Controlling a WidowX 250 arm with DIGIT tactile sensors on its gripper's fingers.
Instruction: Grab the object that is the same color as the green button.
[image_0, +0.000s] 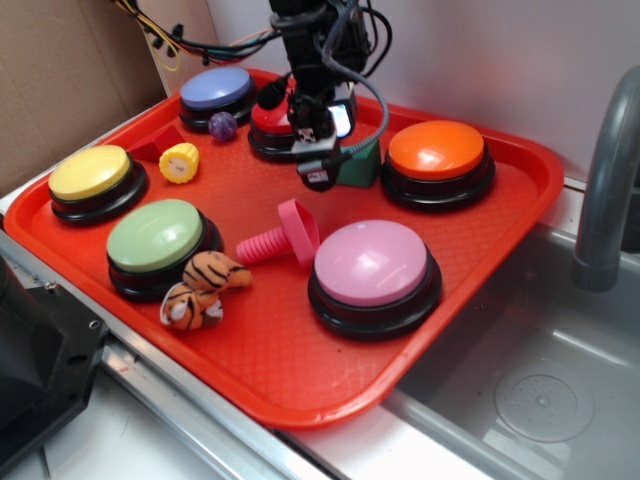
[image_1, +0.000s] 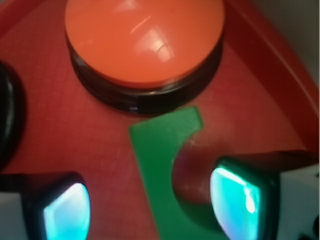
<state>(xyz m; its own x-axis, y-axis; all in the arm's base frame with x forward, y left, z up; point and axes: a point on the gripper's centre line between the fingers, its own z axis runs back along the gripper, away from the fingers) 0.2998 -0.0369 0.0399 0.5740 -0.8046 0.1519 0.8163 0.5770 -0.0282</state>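
At the left of the exterior view, on the red tray (image_0: 470, 265), sits the green button (image_0: 158, 236), pale-domed, low in the frame. The matching green block (image_0: 362, 168) lies at upper centre, between the red button (image_0: 275, 125) and the orange button (image_0: 437, 150). It looks small, stiff and light, probably smooth plastic that could slip; its flat sides beside the curved notch seem the best place to pinch. In the wrist view the block (image_1: 160, 165) runs down the middle, just below the orange button (image_1: 145, 42). The tool (image_1: 150, 205) stands wide open around it, one finger (image_1: 65, 212) left, the other over the notch, holding nothing yet.
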